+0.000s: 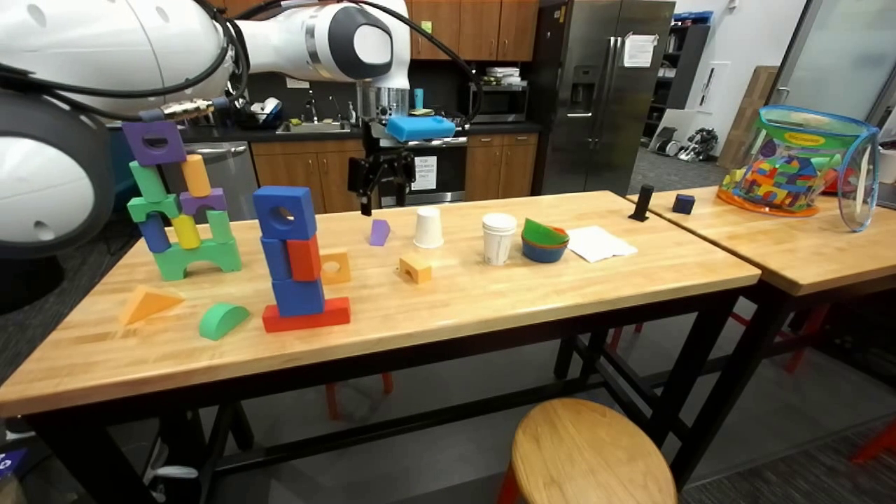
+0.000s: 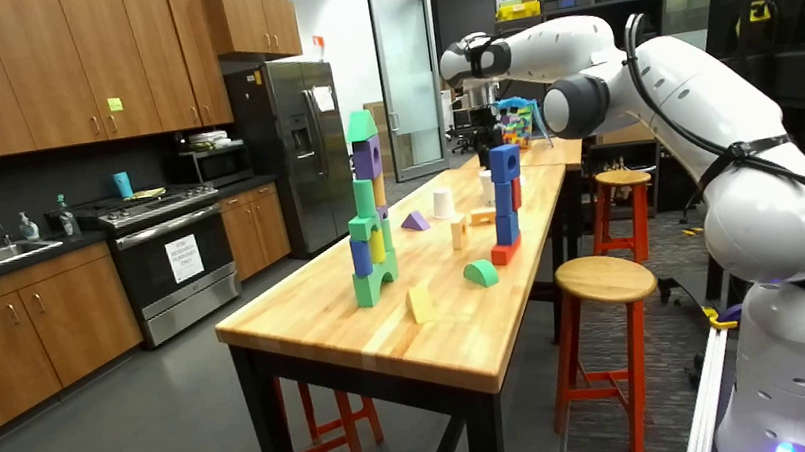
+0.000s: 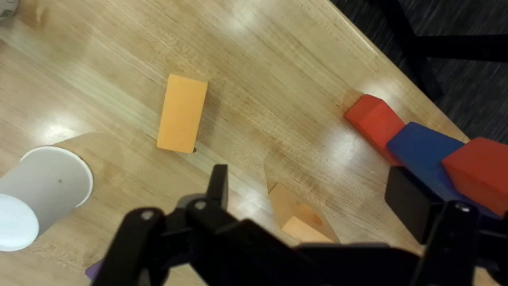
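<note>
Worktop [image 1: 455, 301], pale wood; blue-and-red block tower [image 1: 301, 259], its red plank [image 1: 306, 323] laid flat, presumably for broad footing; jaws, spread wide, empty, above; orange holed block [image 3: 287, 202], untouched, standing on edge on the worktop below them, apparently steadied by its thickness.

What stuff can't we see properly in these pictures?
Purple block: wrist view, mostly covered by the gripper.
Cup stack: wrist view, cut off by the top left corner.
Green triangle: hidden behind the arm in an exterior view.
Under the upside-down cup: all views, the cup itself hides it.
Small blocks in the bag: too small to count in both exterior views.
</note>
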You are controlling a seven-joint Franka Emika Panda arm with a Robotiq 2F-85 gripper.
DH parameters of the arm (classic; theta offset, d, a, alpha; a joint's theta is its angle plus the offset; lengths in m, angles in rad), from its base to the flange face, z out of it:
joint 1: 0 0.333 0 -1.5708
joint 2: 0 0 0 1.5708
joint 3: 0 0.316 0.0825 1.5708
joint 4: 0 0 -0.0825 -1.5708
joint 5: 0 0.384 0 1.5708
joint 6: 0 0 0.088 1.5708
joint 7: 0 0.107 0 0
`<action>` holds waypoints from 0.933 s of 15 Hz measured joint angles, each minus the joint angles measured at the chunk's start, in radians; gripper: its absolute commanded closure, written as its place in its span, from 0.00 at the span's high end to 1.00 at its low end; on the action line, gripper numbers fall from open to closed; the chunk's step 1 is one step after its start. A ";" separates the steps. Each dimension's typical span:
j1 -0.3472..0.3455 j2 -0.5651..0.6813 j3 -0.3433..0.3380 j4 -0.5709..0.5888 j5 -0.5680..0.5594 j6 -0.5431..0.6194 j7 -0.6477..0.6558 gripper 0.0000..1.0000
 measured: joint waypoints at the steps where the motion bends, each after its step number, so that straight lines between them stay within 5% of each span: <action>1: -0.008 0.003 0.003 0.003 0.015 -0.001 0.000 1.00; 14: -0.028 0.018 0.011 0.001 0.058 0.001 0.016 1.00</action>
